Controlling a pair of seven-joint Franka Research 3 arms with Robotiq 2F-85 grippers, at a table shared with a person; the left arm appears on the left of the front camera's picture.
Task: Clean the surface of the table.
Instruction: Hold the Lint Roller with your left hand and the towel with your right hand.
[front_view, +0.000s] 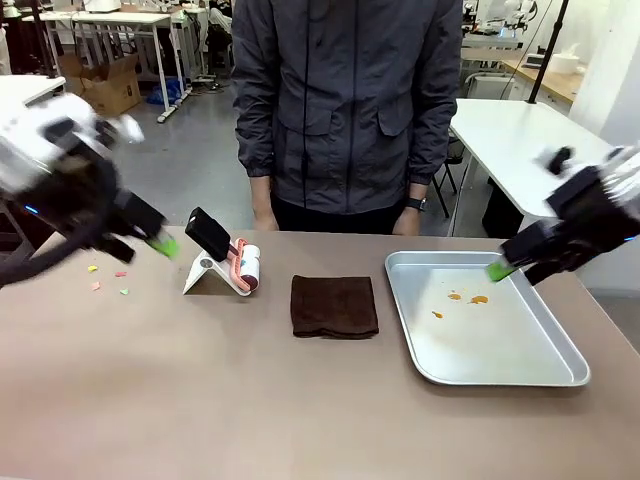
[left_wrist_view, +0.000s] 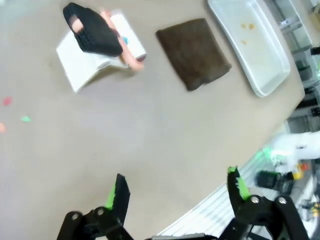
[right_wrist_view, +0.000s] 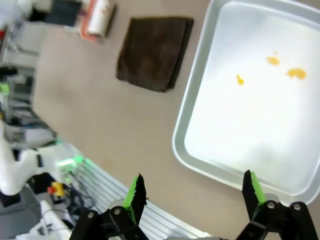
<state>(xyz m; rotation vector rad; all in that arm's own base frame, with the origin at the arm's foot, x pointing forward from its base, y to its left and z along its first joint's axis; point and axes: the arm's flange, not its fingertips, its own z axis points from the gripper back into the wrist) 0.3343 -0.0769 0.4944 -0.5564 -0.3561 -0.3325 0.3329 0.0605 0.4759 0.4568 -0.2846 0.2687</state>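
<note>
The tan-brown table (front_view: 250, 400) carries small coloured scraps (front_view: 105, 279) at its left, seen closer as red and green bits (left_wrist_view: 15, 110) in the left wrist view. A folded brown cloth (front_view: 334, 305) lies mid-table. Left of it a lint roller (front_view: 245, 267) with a black handle (left_wrist_view: 92, 35) leans on a white stand (left_wrist_view: 80, 62). My left gripper (front_view: 160, 245) hovers open above bare table to the right of the scraps, its jaws wide (left_wrist_view: 177, 192) and empty. At the right, my right gripper (front_view: 500, 268) hangs open by the tray's near edge, nothing between its fingers (right_wrist_view: 194, 192).
A silver tray (front_view: 500, 345) sits at the table's right with a few orange crumbs (right_wrist_view: 295, 73) inside. A person in a dark jacket stands at the far edge, hands down. White tables and boxes stand behind.
</note>
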